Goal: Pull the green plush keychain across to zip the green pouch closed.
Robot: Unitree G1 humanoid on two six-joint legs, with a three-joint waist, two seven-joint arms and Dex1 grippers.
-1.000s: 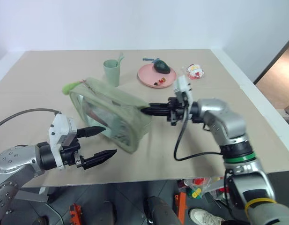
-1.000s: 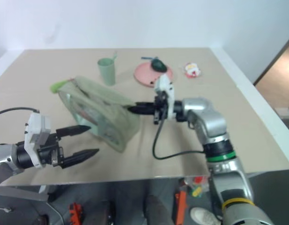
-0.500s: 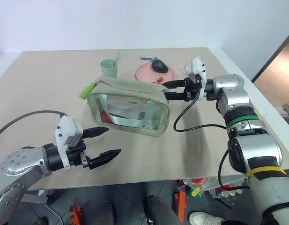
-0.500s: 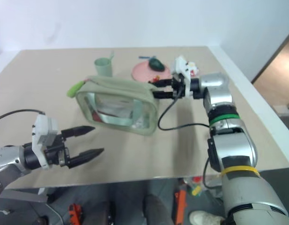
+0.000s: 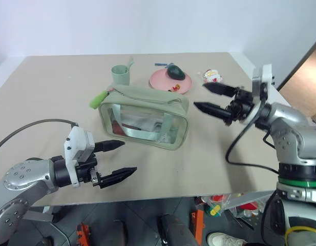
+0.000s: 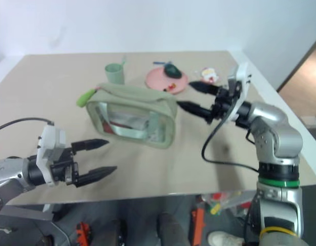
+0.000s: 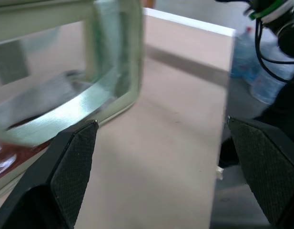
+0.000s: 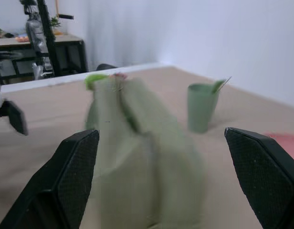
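Note:
The green pouch (image 5: 142,115) stands on the table with its clear side window toward me and its zipper along the top. The green plush keychain (image 5: 98,99) juts out from the pouch's top left end. My right gripper (image 5: 199,96) hovers open a short way right of the pouch's right end, touching nothing. My left gripper (image 5: 128,157) is open too, low in front of the pouch's left part and apart from it. The right wrist view shows the pouch (image 8: 137,143) end-on with the keychain (image 8: 96,80) at its far end.
Behind the pouch stand a pale green cup (image 5: 121,75) and a pink plate (image 5: 169,83) bearing a dark green avocado-like object (image 5: 176,73). A small red-and-white packet (image 5: 213,77) lies at the back right. The table's right edge runs just beyond my right arm.
My right gripper, shut on the tilted pouch's right end a second ago, has opened and drawn back to the right. The pouch now rests flat on the table. My left gripper moved slightly to the right.

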